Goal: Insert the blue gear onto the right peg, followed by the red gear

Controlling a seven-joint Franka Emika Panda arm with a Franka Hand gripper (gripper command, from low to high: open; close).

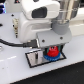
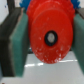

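The red gear (image 2: 50, 37) is a small, rigid plastic disc — light, by the look of it, and stiff enough not to flex under a pinch. Its glossy face suggests it could slip if held off-centre, so the sensible hold is across the toothed rim, on opposite sides, leaving the centre hole clear for the pin. That is how the tool (image 2: 46, 45) has it: in the wrist view the two green pads (image 2: 20, 42) press against either edge of the gear, narrowed onto it, with the dark hole showing between them.

In the exterior view the arm hangs straight down over the black-bordered plate (image 1: 31, 61), which lies near the middle of the white table (image 1: 15, 70), towards its front edge. The tool (image 1: 51, 50) points down with the red gear (image 1: 52, 50) at its tip, directly above the blue gear (image 1: 50, 57), which sits low on the plate at its end towards the exterior view's right — seemingly already seated on the right peg, though the peg itself is hidden. Whether red touches blue yet is too blurred to tell.
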